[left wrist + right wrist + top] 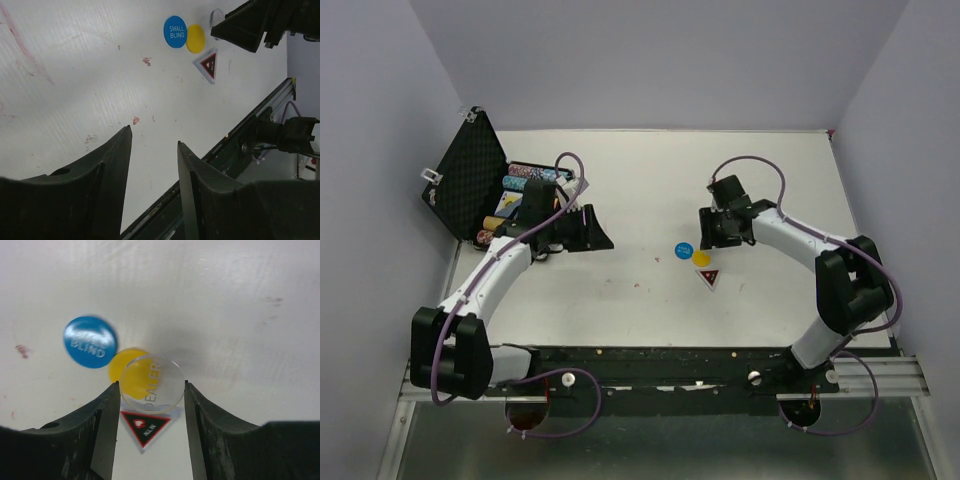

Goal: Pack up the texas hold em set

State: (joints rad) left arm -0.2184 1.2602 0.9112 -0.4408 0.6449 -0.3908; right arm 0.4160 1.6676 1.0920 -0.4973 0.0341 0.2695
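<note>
Looking down over the white table (pixel 650 170), I see both arms reaching out from the near edge. The left arm (pixel 490 280) stretches toward the far left, and the right arm (pixel 800 240) bends in toward the middle.

The black case (pixel 465 190) sits at the far left of the table. It stands open, with its egg-crate foam lid tipped up and back to the left. Rows of multicoloured chips (pixel 525 180) lie in its base.

The left gripper (pixel 152 145) hangs just to the right of the case. Its fingers are spread with nothing between them, only bare table below.

The right gripper (pixel 151 385) is well apart from the case, right of the table's centre. It is clamped on the rim of a clear disc (pixel 150 371) marked DEALER, with both fingers pressed against its edge.

Beneath that disc lie three loose pieces, close together:
- The blue disc (pixel 175 31), marked SMALL BLIND, is on the case side.
- The yellow disc (pixel 196 39) touches its edge.
- The dark triangular token (pixel 208 65), with a red border, lies just nearer the arms.

A few red specks (pixel 146 61) dot the table between the two grippers. They are flat marks on the table top, not dice.
</note>
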